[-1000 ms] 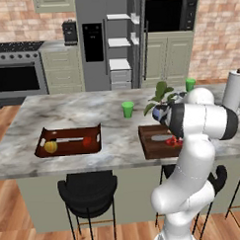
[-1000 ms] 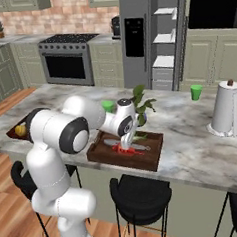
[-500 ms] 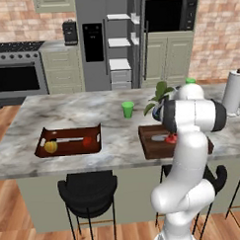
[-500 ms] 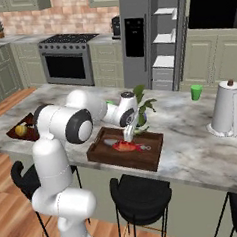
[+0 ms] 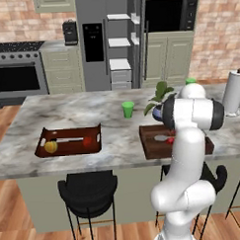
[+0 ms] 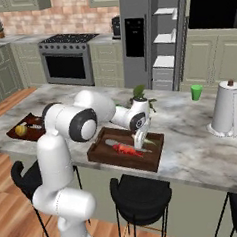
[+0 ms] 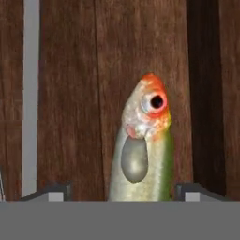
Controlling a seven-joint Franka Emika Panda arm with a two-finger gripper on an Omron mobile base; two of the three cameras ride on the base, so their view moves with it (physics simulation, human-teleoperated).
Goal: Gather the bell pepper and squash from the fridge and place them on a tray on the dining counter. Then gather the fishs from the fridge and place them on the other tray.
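Note:
On the dining counter (image 6: 193, 150), my gripper (image 6: 140, 140) hangs low over the right part of a dark wooden tray (image 6: 100, 153). A reddish fish (image 6: 125, 149) lies on that tray. In the hand view a silvery fish (image 7: 143, 145) with an orange head lies flat on the wood between my gripper's (image 7: 123, 191) spread fingertips (image 7: 52, 190), with a gap on each side, so the gripper is open. The other tray (image 5: 69, 150) holds the yellow squash (image 5: 50, 146) and the red bell pepper (image 5: 87, 141). The fridge (image 5: 94, 44) stands behind with one door open.
A green cup (image 5: 127, 110) and a potted plant (image 5: 160, 96) stand on the counter behind the trays. A paper towel roll (image 6: 225, 114) stands at the right. Black stools (image 6: 138, 192) line the near side. A stove (image 5: 16, 72) is at the back left.
My gripper has come down open around the silvery fish on the tray. The hand has shifted slightly to the right over the tray.

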